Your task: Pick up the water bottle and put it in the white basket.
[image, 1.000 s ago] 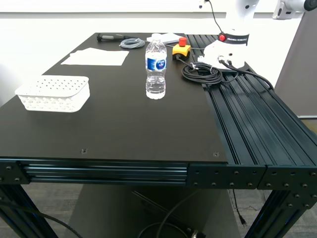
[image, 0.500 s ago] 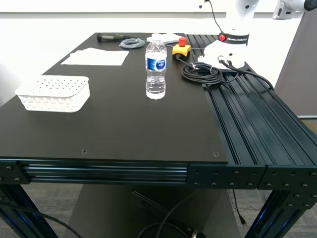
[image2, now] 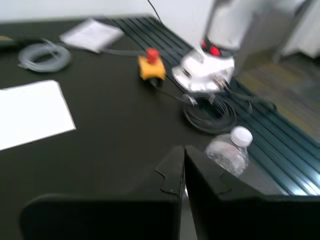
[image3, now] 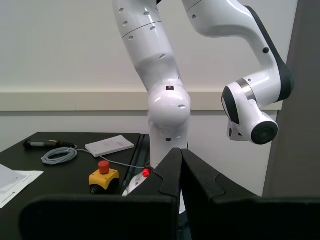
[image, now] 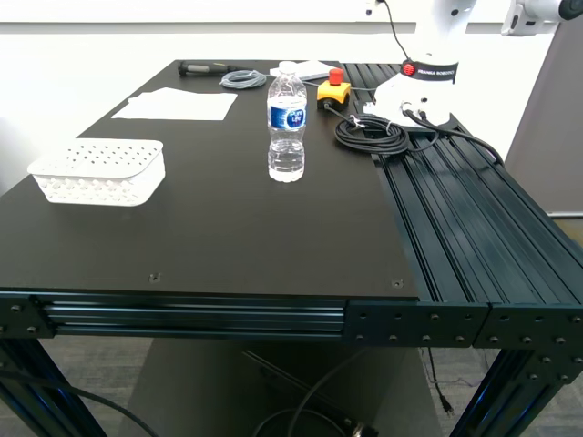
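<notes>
Black table (image: 228,218), white basket (image: 98,170) exterior-only, water bottle (image: 286,127)

A black table (image: 228,218) holds white paper sheets (image: 175,106), a coiled grey cable (image: 242,79) and a yellow emergency-stop box with a red button (image: 334,88). A coil of black cable (image: 371,133) lies beside the base of a white robot arm (image: 417,86). In the first wrist view, all lie beyond the jaws.
</notes>
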